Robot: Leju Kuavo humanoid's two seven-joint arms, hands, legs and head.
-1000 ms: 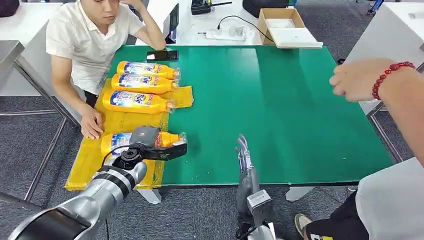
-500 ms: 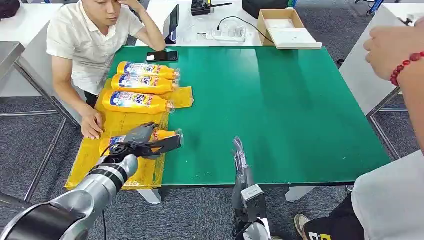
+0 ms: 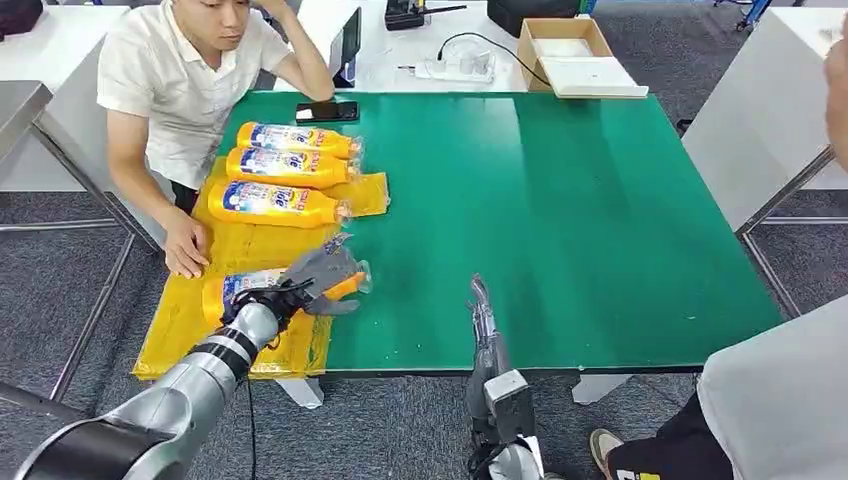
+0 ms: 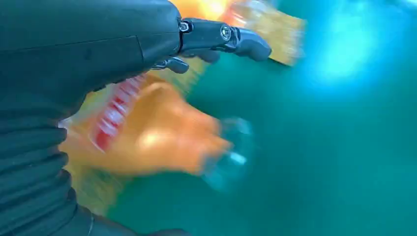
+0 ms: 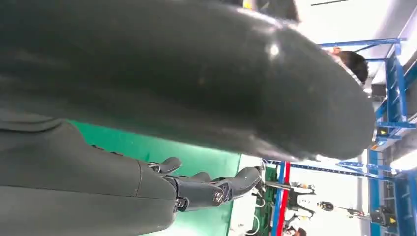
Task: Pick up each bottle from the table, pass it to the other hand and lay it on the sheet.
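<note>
A yellow Tide bottle (image 3: 240, 287) lies on the yellow sheet (image 3: 180, 320) at the table's front left, its clear cap toward the green top. My left hand (image 3: 318, 272) hovers just over the bottle's neck end with its fingers spread, gripping nothing. The left wrist view is blurred and shows the bottle (image 4: 157, 137) beneath the straightened fingers (image 4: 226, 37). Three more bottles (image 3: 285, 166) lie side by side at the sheet's far end. My right hand (image 3: 483, 310) stands at the table's front edge, fingers straight and empty; the right wrist view shows the same hand (image 5: 206, 189).
A seated person (image 3: 170, 70) at the left rests a hand (image 3: 185, 255) on the sheet near the bottle. A phone (image 3: 326, 111) lies at the far edge of the green table (image 3: 560, 200), with a cardboard box (image 3: 570, 50) behind. Another person (image 3: 780, 400) stands at the right.
My left hand rose above the bottle on the sheet, its fingers spreading. The standing person's raised arm withdrew to the right. My right hand hardly moved.
</note>
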